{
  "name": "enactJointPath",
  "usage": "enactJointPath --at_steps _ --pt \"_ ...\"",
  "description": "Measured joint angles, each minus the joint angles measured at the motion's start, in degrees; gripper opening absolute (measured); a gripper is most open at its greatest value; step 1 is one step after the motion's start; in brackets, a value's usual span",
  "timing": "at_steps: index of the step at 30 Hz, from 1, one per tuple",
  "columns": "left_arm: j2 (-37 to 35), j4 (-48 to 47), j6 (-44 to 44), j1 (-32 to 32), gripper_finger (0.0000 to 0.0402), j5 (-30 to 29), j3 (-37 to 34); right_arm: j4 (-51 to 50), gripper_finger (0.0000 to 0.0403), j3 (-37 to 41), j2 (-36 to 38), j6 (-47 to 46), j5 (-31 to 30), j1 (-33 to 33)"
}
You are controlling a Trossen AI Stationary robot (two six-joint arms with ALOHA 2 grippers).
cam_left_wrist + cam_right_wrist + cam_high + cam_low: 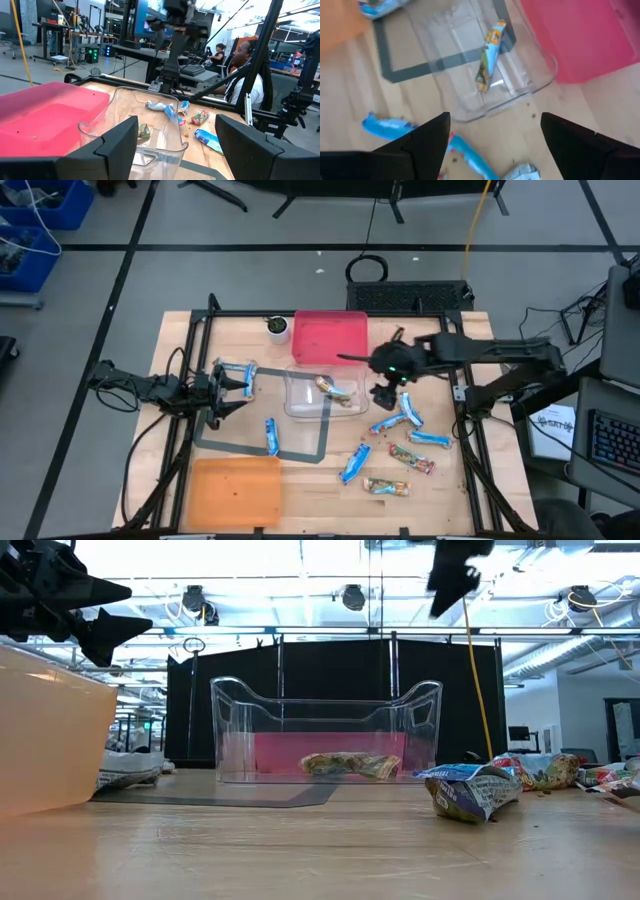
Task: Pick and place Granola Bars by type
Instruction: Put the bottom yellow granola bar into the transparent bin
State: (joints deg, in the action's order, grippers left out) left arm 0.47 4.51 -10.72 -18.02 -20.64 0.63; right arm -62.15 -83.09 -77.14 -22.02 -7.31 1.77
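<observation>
On the bench (pixel 180 340), blue and tan granola bars (pixel 400 442) are scattered near the front right edge, one tan bar (pixel 335 389) is seen inside the clear bin (pixel 300 402), the right gripper (pixel 386 394) is held with wide empty fingers just beside that bin's right rim, and the left gripper (pixel 238 385), fingers also spread, is kept at the left.

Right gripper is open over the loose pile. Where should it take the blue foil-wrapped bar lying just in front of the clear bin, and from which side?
Judging by the high view, grip the blue foil-wrapped bar at mid-length, coming straight down with the right gripper. It lies flat on the wooden table, long and narrow, slanted, apart from its neighbours, so the open fingers should close across its narrow width.
</observation>
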Motion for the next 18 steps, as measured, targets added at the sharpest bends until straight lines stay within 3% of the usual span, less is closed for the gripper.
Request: enactJointPath --at_steps 6,10,18 --pt "0.01 0.0 0.0 0.0 0.0269 -0.01 0.02 -5.75 0.0283 -0.82 5.27 -3.4 -2.28 6.73" --pt "0.02 0.0 0.0 -0.02 0.0269 0.0 0.02 -10.26 0.0275 -2.71 5.48 -4.56 -3.55 12.47" --pt "0.02 0.0 0.0 -0.01 0.0269 0.0 0.02 -10.07 0.0262 -2.89 3.73 -6.01 -6.49 21.98"
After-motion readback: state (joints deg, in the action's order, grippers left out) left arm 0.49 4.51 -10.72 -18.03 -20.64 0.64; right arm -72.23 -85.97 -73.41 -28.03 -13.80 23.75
